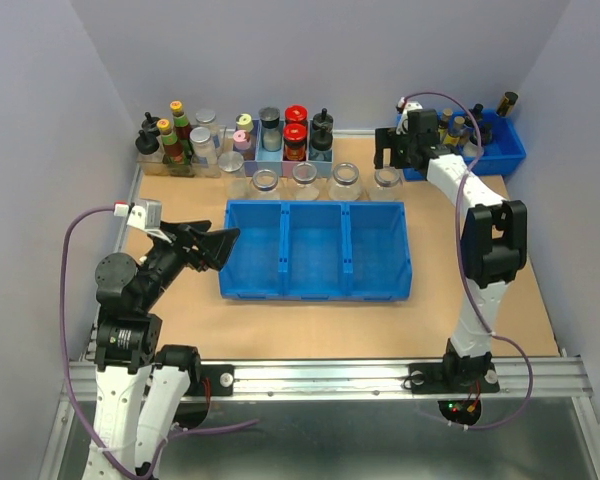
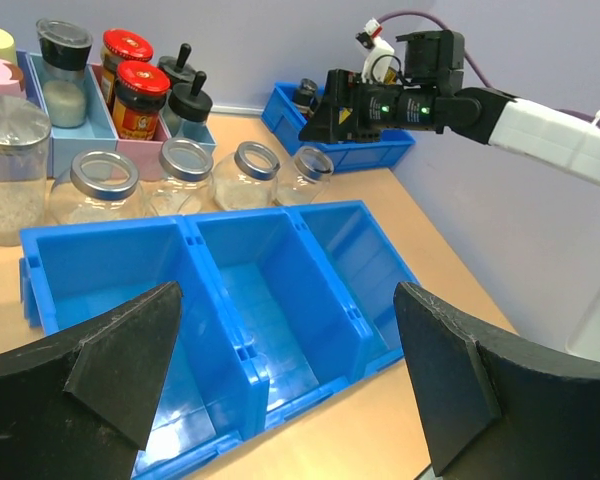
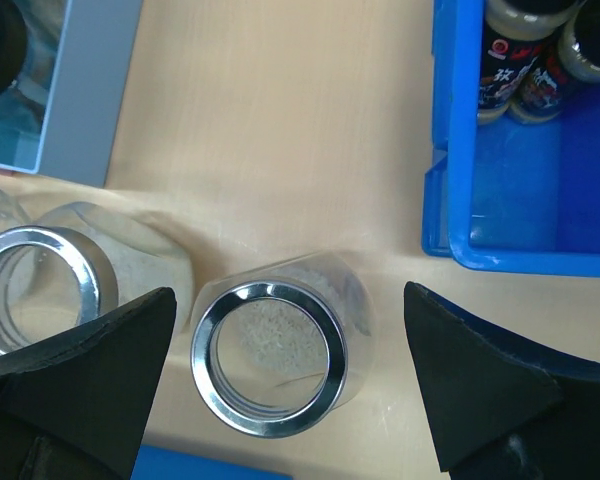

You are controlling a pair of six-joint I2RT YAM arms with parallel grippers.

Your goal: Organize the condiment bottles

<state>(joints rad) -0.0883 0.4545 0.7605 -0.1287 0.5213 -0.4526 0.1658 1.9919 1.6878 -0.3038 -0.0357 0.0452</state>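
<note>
Several clear glass condiment bottles with silvery rims stand in a row behind the blue three-compartment bin (image 1: 315, 292). The rightmost bottle (image 1: 387, 180) is directly below my right gripper (image 1: 392, 152). In the right wrist view its open mouth (image 3: 270, 358) lies between the wide-open fingers of that gripper (image 3: 290, 375), untouched, with a neighbouring bottle (image 3: 40, 290) to the left. My left gripper (image 1: 220, 248) hovers open and empty at the bin's left end. The left wrist view looks past that gripper (image 2: 290, 385) over the bin (image 2: 235, 345) to the bottle row (image 2: 185, 172).
A small blue tray (image 1: 505, 155) of dark bottles sits at the back right, close to the right gripper. Pastel racks (image 1: 280, 150) with capped bottles and a cluster of bottles (image 1: 175, 140) line the back wall. A taller lidded jar (image 1: 232, 166) stands at the row's left end.
</note>
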